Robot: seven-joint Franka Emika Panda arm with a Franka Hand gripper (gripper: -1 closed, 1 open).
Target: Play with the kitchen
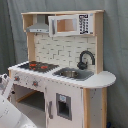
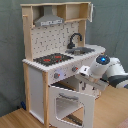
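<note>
Kitchen (image 2: 60,65) stood on the wooden floor, its oven door (image 2: 70,102) hanging partly open. Arm's pincer (image 2: 89,81) sat at the door's top edge; it was spread, not pinching. Hob (image 1: 37,65), faucet (image 1: 85,59) seemed untouched.

kitchen (image 2: 45,75): pale matt wood, smooth white panels | faucet (image 1: 85,58): glossy black | sink (image 1: 74,73): grey, metallic-looking | arm (image 2: 112,72): glossy white plastic

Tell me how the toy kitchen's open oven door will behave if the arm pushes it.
The oven door probably swings rather than slides: in the second exterior view it hangs open, tilted outward. It looks like a stiff, thin panel with a window, so likely light. The kitchen itself seems broad-based and unlikely to tip. The gripper is beside the door's top.
</note>
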